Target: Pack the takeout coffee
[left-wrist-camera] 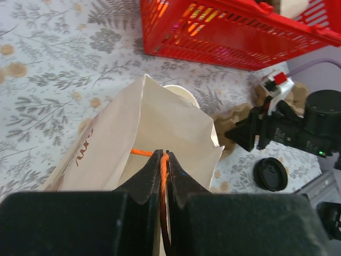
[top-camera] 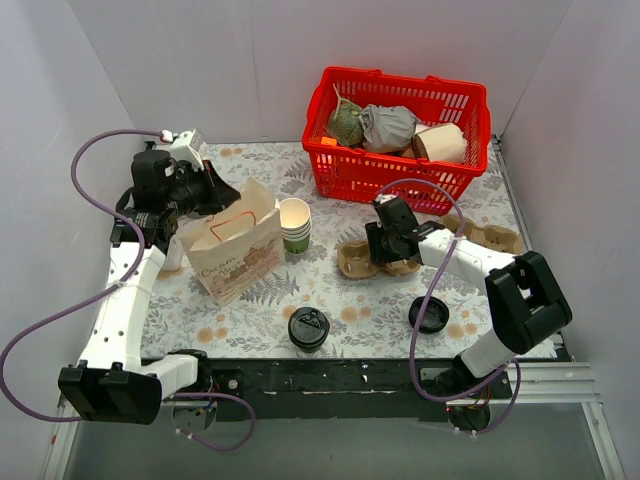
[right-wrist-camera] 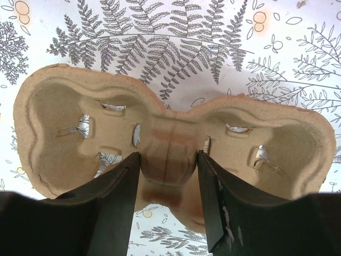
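The takeout coffee (top-camera: 308,328), a dark cup with a black dome lid, stands upright near the table's front edge, apart from both grippers. My left gripper (top-camera: 222,198) (left-wrist-camera: 164,154) is shut on the orange handle (left-wrist-camera: 161,168) of the paper bag (top-camera: 235,250) (left-wrist-camera: 176,122) and holds its mouth open. My right gripper (top-camera: 386,248) (right-wrist-camera: 169,154) is low over a brown pulp cup carrier (top-camera: 358,262) (right-wrist-camera: 64,106). Its jaws stand wide, one against each side of the carrier's middle hump.
A stack of lidless cream cups (top-camera: 295,222) stands right of the bag. A loose black lid (top-camera: 429,314) (left-wrist-camera: 270,174) lies at front right. A second carrier (top-camera: 492,237) lies at far right. A red basket (top-camera: 400,150) (left-wrist-camera: 224,32) with wrapped items stands at the back.
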You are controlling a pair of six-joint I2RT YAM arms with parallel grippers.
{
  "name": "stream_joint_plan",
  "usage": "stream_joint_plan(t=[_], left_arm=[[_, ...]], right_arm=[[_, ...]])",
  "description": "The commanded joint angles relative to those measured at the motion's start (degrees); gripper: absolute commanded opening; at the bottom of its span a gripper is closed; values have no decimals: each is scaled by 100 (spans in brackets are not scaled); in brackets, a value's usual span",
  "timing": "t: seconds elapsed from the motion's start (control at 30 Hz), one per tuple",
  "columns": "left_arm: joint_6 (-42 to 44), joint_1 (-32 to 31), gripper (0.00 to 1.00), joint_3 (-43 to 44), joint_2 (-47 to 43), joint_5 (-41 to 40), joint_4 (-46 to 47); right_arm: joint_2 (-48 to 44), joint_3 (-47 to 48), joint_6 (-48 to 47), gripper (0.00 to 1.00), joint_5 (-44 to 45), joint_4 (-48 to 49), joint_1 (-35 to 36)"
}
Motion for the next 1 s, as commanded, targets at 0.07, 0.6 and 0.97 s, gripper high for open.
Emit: stream_joint_plan(t=[0.07, 0.6, 0.97], left_arm=[[-231, 12, 0, 13, 184, 1270, 548], [-1619, 12, 0, -206, 809, 1367, 1717], [-2226, -75, 0, -391, 1099, 1640, 2332]], right_arm=[[-347, -83, 67, 53, 76, 221, -65], [-602, -179, 67, 50, 67, 388, -153], [-883, -188, 6, 49, 50, 423, -258]])
